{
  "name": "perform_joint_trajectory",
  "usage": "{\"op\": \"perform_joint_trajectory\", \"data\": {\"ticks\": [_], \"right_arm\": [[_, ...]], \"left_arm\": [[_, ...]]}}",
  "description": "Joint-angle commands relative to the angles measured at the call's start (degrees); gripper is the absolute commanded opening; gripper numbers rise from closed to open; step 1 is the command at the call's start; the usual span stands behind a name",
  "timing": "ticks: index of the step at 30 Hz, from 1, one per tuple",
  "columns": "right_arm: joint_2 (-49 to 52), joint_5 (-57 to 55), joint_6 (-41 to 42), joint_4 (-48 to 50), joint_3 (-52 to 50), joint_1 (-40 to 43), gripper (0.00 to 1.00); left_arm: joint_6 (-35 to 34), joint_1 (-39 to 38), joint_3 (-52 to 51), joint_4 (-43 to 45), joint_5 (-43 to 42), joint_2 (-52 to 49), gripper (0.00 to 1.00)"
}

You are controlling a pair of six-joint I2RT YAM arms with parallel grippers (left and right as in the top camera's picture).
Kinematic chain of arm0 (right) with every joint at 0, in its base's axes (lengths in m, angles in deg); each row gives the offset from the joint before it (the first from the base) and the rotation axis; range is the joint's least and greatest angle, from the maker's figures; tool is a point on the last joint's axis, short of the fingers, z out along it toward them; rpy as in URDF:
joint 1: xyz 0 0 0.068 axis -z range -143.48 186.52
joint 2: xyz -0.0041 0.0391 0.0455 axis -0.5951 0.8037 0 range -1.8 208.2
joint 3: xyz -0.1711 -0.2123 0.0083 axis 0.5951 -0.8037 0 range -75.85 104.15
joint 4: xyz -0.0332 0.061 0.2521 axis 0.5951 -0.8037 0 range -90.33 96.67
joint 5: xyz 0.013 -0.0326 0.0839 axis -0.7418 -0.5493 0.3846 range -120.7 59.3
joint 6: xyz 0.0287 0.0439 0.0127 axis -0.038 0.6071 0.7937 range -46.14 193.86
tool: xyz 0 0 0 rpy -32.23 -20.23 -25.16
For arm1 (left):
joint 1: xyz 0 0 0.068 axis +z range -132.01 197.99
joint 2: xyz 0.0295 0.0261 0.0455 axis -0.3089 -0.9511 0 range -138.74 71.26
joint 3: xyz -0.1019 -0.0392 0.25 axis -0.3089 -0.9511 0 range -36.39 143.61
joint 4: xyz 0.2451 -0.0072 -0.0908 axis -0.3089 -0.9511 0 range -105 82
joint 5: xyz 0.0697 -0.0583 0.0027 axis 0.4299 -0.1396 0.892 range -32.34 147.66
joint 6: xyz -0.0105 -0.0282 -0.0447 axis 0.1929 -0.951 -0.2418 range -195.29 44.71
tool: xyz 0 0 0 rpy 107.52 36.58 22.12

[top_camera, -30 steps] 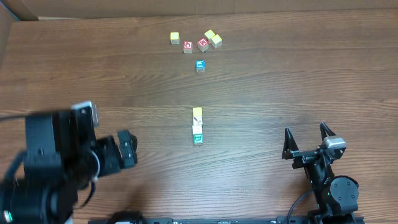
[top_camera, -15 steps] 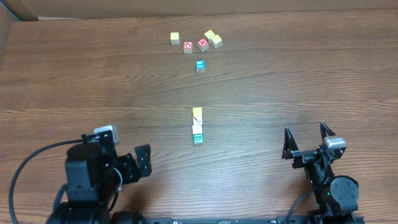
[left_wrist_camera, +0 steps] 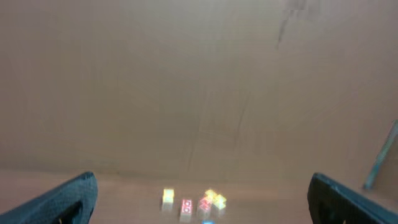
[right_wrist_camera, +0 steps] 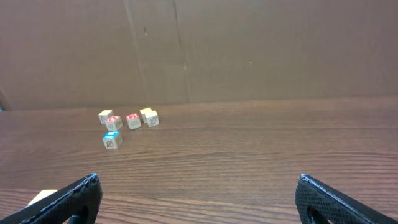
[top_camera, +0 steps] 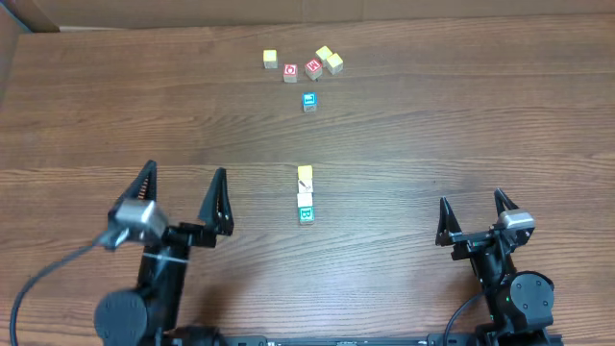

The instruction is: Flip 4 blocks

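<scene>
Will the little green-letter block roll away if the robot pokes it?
Probably not: the green-letter block is a flat-sided cube, so it should slide or tip. It looks tiny, so likely light. It seems to touch the pale block beside it, so that may move too.
</scene>
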Motion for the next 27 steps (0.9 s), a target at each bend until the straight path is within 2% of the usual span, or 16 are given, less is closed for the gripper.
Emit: {"op": "perform_joint_trajectory", "data": {"ticks": [1, 8, 18, 27], "right_arm": [[-0.35, 0.31, -0.22, 0.33, -0.61, 0.37, 1.00], [-0.35, 0.31, -0.22, 0.33, -0.61, 0.37, 1.00], [-0.35, 0.31, -0.22, 0.33, -0.61, 0.37, 1.00], [-0.35, 0.31, -0.22, 0.33, -0.61, 0.37, 1.00]], "left_arm": [[0.55, 0.15, -5.07, 4.31, -0.61, 4.44, 1.00], [0.70, 0.17, -14.10, 9.79, 0.50, 12.90, 1.00], [0.70, 0.22, -22.62, 17.94, 0.70, 16.37, 1.00], [1.42, 0.24, -25.66, 15.54, 2.67, 16.37, 1.00]]}}
